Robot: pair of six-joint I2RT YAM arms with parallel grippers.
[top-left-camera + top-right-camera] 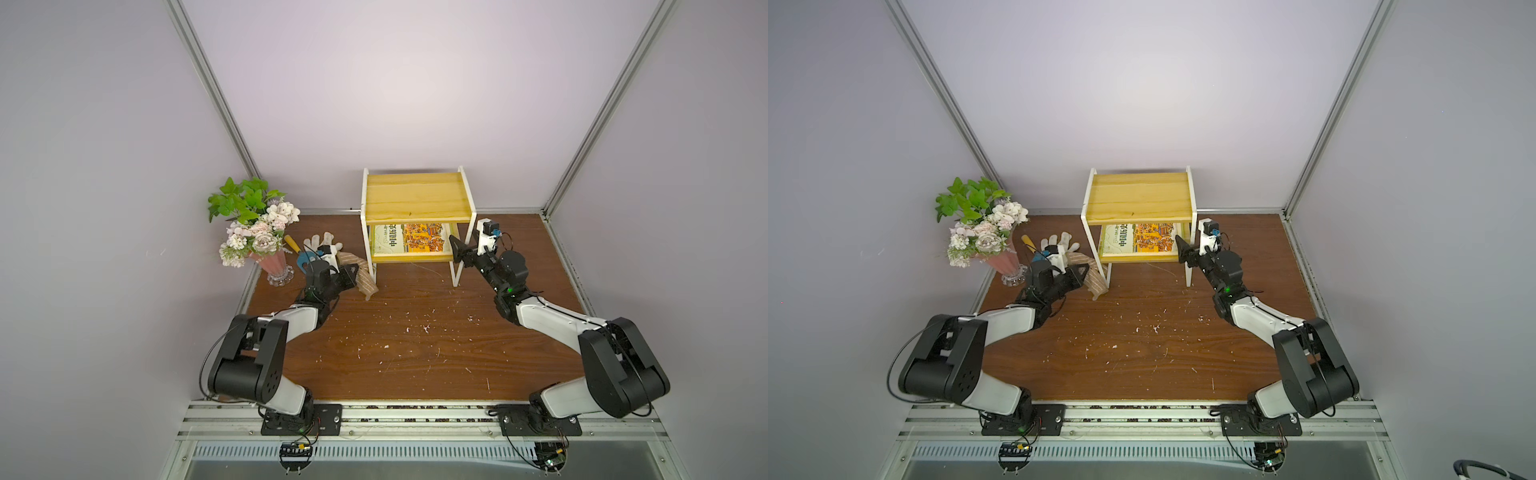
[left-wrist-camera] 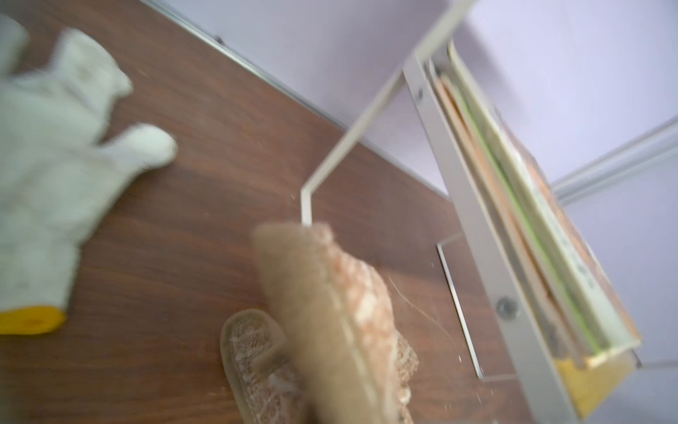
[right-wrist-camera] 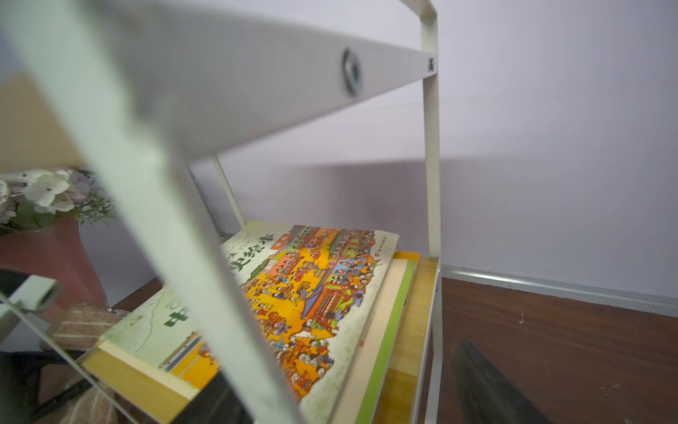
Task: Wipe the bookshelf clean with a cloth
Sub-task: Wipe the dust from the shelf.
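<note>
Top views: L tool [image 1: 352, 273] clamps cloth [image 1: 368, 285]; R tool [image 1: 462, 249] astride bookshelf [image 1: 415, 195] leg.

Two matching arms, black and white, both rooted on the aluminium rail [image 1: 415, 428].

Left arm [image 1: 266, 353] and right arm [image 1: 602, 357]: bulky black joint housings, smooth white link shells between them. Flat black base plates [image 1: 301, 420] sit on the rail, with pale screw heads showing. Thin black cables loop loosely off the joints nearest the rail. A small green light [image 1: 509, 289] shows on the right arm, far from the rail. Farthest from the rail are white camera brackets [image 1: 484, 239], one with a blue part. Left gripper [image 1: 352, 271] and right gripper [image 1: 463, 249] are black with wedge-shaped fingers.
</note>
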